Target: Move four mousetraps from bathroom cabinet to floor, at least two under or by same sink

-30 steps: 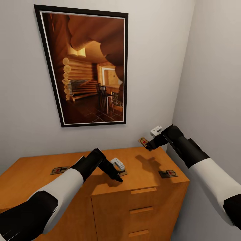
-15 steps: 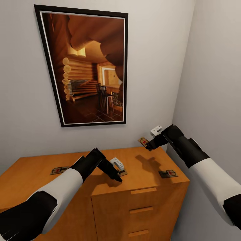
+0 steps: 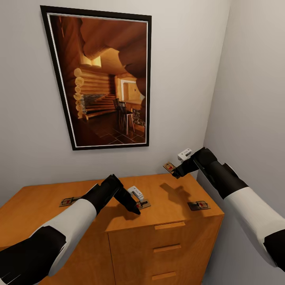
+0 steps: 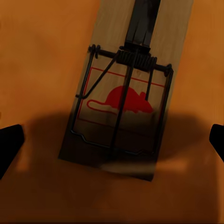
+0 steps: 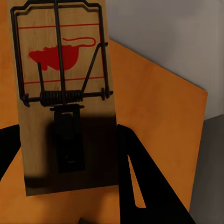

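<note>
Four mousetraps show, each a flat pale wooden board with dark wire spring and bar and a red mouse printed inside a thin red frame. One is lifted off the cabinet [image 3: 166, 190]: the right gripper [image 3: 174, 171] has its two dark fingers closed on the plain end of the held mousetrap [image 3: 169, 167], which hangs tilted above the top's back right corner, near the angle of the two walls. In the right wrist view the held mousetrap [image 5: 63, 93] runs out between the fingers, printed end farthest from the wrist.

The left gripper [image 3: 135, 208] points down at the middle mousetrap [image 3: 143, 204], which lies flat near the front edge of the cabinet top, just above the drawer column. In the left wrist view this middle mousetrap [image 4: 126, 93] lies between the two black fingertips [image 4: 9, 142], which stand wide apart, one at each side, clear of the board and holding nothing.

The left mousetrap [image 3: 70, 201] lies flat toward the top's left part, beside the left forearm. The right mousetrap [image 3: 198, 205] lies close to the front right corner, under the right arm.

A framed picture [image 3: 103, 79] hangs on the back wall above the cabinet; the side wall stands just beside the cabinet's right edge. Bare wood lies open between the traps.
</note>
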